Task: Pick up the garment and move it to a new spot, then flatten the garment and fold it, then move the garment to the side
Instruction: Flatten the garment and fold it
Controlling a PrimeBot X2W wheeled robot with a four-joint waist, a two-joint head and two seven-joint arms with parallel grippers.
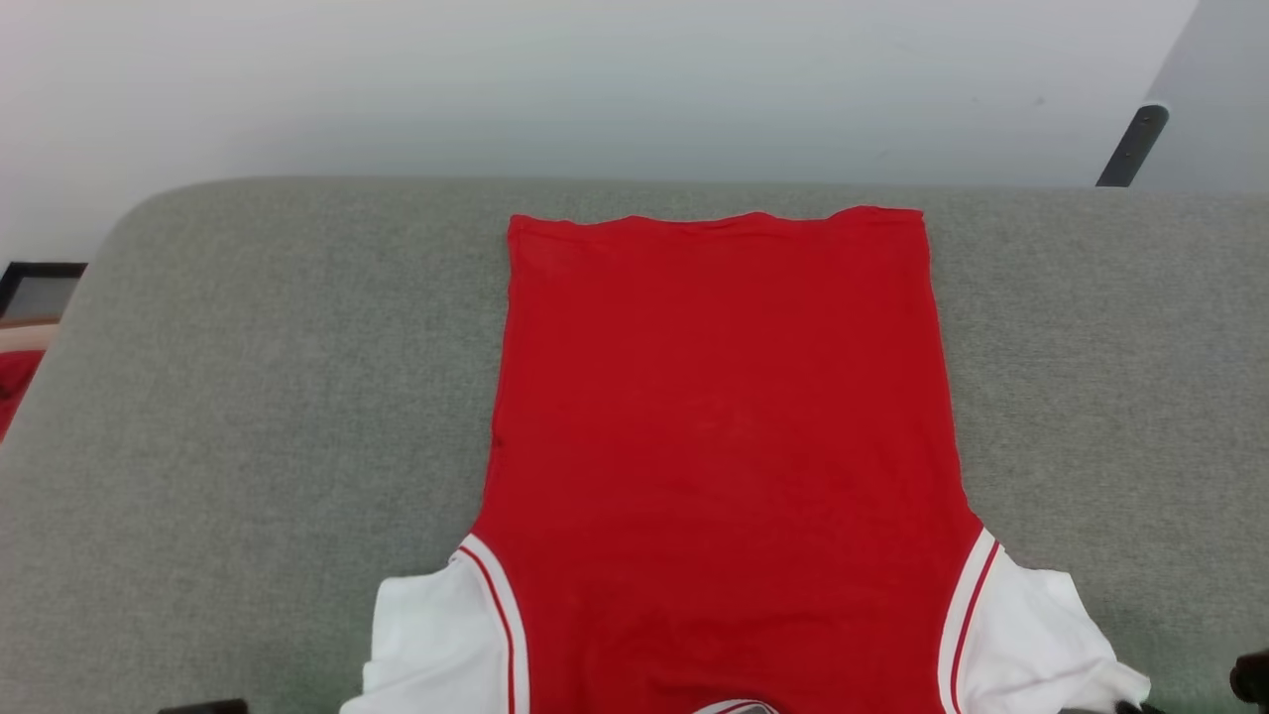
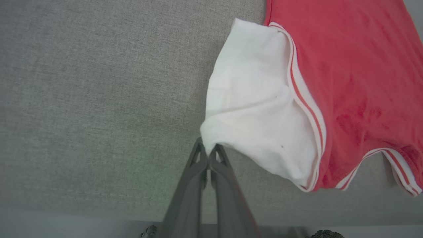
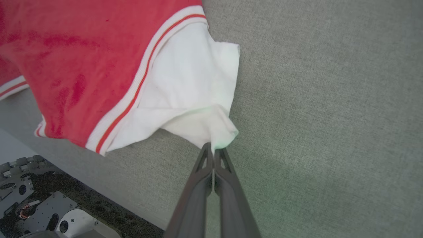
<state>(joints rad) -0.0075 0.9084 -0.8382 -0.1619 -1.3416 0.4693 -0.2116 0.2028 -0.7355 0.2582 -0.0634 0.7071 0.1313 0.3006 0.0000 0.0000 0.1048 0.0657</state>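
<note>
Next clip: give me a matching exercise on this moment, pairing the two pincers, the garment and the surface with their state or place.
1 left pincer
2 right pincer
3 garment
4 grey surface

A under the garment
B red body spread flat, hem farthest from the robot
C shut on the white right sleeve
D shut on the white left sleeve

Pairs: 1-D, 2-C, 3-B, 4-A

Left pincer [image 2: 207, 151] clamped tight, right pincer [image 3: 213, 149] likewise — finger pairs pressed together
</note>
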